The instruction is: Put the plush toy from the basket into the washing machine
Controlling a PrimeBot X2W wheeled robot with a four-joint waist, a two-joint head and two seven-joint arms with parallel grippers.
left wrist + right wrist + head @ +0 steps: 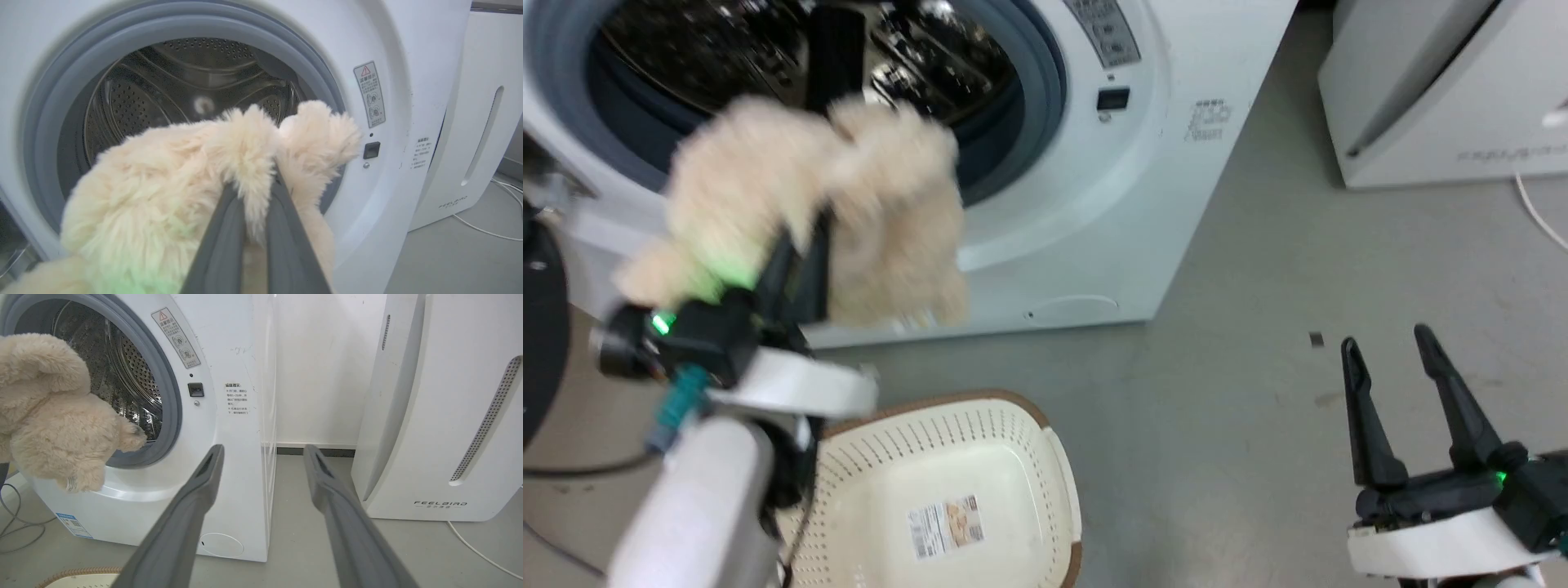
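Grey floor (pixel 1258 343); white washing machine (pixel 1160 188) stands on it with porthole uncovered and steel drum visible, white slanted appliance (pixel 441 416) beside it. Left gripper (pixel 254 185) is clamped on the plush toy (pixel 849 196), fingers pinching a fold of fur. The toy hangs in the air just in front of the grey gasket, outside the drum, above the basket (pixel 1058 474), which sits on the floor with its bottom label showing. Right gripper (pixel 1385 335) holds nothing, fingers spread apart, low over the floor to the machine's right.
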